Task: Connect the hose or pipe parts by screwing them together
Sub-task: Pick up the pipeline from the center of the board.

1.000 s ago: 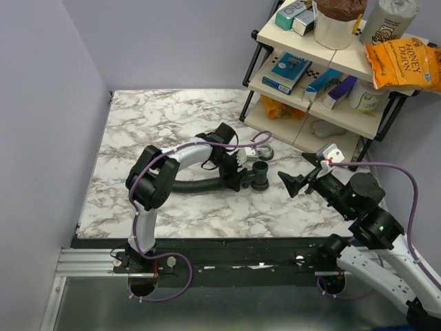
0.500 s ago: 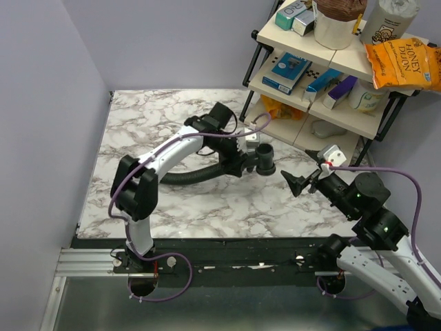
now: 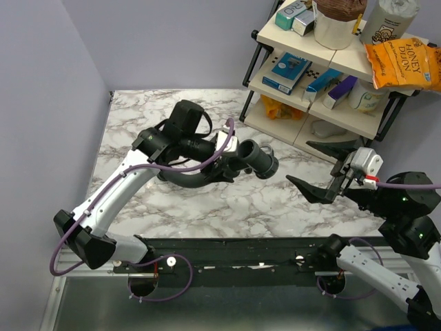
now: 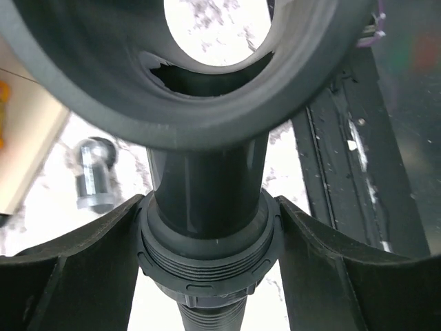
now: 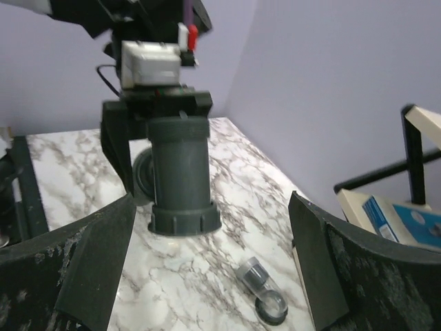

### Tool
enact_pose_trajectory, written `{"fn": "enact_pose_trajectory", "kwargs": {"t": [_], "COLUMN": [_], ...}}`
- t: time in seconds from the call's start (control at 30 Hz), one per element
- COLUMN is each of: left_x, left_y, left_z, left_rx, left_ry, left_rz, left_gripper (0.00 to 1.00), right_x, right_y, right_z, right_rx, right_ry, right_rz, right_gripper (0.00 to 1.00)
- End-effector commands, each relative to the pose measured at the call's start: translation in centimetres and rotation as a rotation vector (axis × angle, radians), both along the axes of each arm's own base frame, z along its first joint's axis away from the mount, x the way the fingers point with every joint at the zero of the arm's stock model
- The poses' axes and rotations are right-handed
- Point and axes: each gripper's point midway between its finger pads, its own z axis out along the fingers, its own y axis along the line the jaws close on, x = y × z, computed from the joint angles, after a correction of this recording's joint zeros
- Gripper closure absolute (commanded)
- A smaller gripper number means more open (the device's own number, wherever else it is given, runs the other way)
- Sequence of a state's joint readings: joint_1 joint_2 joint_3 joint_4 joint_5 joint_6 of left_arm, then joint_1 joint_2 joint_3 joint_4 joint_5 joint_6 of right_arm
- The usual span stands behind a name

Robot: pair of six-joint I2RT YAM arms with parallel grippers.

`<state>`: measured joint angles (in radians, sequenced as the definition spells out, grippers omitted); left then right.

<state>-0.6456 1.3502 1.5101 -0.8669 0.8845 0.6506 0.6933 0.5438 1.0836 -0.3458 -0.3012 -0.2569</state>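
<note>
**Spotter:** Top camera first. Which way is the part pointing?

**Me:** I see the fitting [image 3: 260, 158] held up off the desk [image 3: 138, 117]. Its long axis runs left to right, with the open mouth aimed up toward the top camera and the flanged end down and to the right. The black ribbed hose [image 3: 185, 181] bows away behind it to the left.

**Spotter:** And the arms?

**Me:** My left arm [image 3: 114, 193] has its elbow low at the near left and reaches up and across. My right arm [image 3: 406, 207] sits far right with the right jaws spread wide, holding nothing.

**Spotter:** Left wrist?

**Me:** The left jaws pinch the collar nut [image 4: 210, 245] from both sides. A smooth tube runs up from it to a wide mouth, and the hose ribs run below. A grey end piece [image 4: 96, 183] lies blurred on the desk.

**Spotter:** Right wrist?

**Me:** The fitting stands upright in frame, flanged end down, well apart from my fingers, with the end piece on the desk beneath
</note>
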Motion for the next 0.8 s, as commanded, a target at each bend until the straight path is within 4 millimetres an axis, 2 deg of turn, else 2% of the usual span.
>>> {"fn": "enact_pose_trajectory", "kwargs": {"t": [0.0, 0.03, 0.07, 0.1, 0.23, 0.37, 0.53, 0.77], "left_x": [-1.2, -1.3, -1.4, -1.7, -2.4, -2.8, -3.1, -3.0], "left_y": [0.2, 0.2, 0.1, -0.1, -0.3, -0.3, -0.4, -0.8], "left_z": [-1.1, -1.4, -1.4, -1.3, -1.4, -1.4, -1.7, -1.7], "left_rx": [0.015, 0.02, 0.016, 0.012, 0.012, 0.011, 0.018, 0.013], "left_ry": [0.002, 0.006, 0.0, 0.001, -0.011, -0.023, -0.055, -0.085], "left_rz": [-0.006, -0.006, -0.007, -0.011, -0.023, -0.037, -0.052, -0.052], "left_gripper": [1.0, 1.0, 1.0, 1.0, 1.0, 1.0, 1.0, 1.0], "right_x": [-2.7, -3.7, -4.1, -3.6, -3.7, -2.6, -1.6, -0.6], "right_y": [2.2, 2.7, 2.9, 3.6, 4.4, 4.8, 5.4, 7.6], "right_z": [0.5, -0.1, 0.1, -0.6, -2.7, -3.9, -4.2, -5.8], "right_rx": [-0.079, -0.109, -0.123, -0.153, -0.213, -0.243, -0.261, -0.268], "right_ry": [-0.011, 0.013, 0.019, 0.05, 0.126, 0.164, 0.182, 0.276], "right_rz": [0.21, 0.275, 0.298, 0.315, 0.375, 0.349, 0.341, 0.409], "right_gripper": [0.0, 0.0, 0.0, 0.0, 0.0, 0.0, 0.0, 0.0]}}
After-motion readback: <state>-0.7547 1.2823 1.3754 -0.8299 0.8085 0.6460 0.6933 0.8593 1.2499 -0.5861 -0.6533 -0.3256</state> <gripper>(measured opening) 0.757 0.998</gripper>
